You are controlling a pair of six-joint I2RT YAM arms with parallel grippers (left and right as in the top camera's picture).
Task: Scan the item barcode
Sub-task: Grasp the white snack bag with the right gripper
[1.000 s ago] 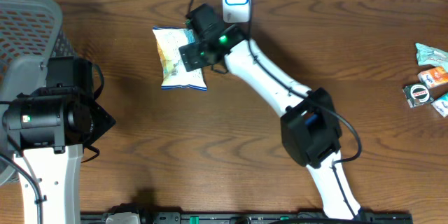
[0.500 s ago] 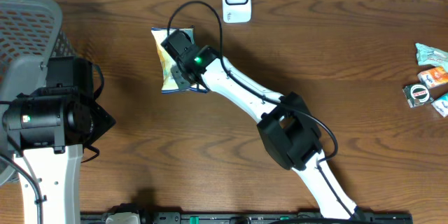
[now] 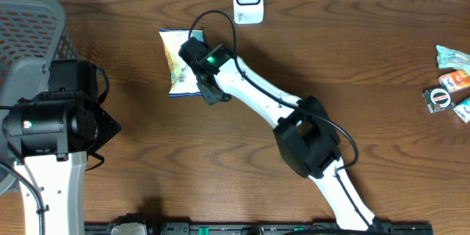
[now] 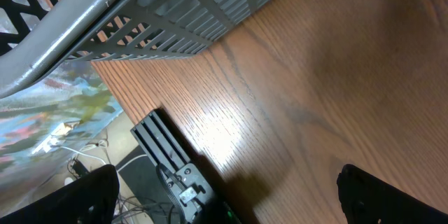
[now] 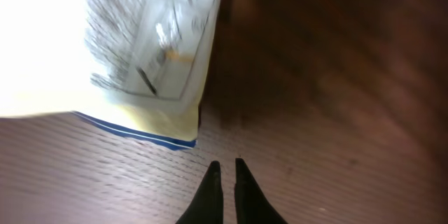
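Note:
The item, a yellow-and-white snack bag with a blue bottom stripe, lies flat on the table at back left of centre. My right gripper is at its near right corner. In the right wrist view the bag fills the upper left, and the right gripper is shut just short of its blue-edged corner with nothing between the fingers. A white barcode scanner stands at the table's back edge. My left gripper is open over bare wood beside the basket.
A grey mesh basket stands at the far left, its wall close to the left gripper. Several small packets lie at the right edge. A black rail runs along the table's front edge.
My right arm swung away from the scanner, over the bag, then to the bag's near right corner, and its jaws closed from wide open to shut. The left arm has not moved.

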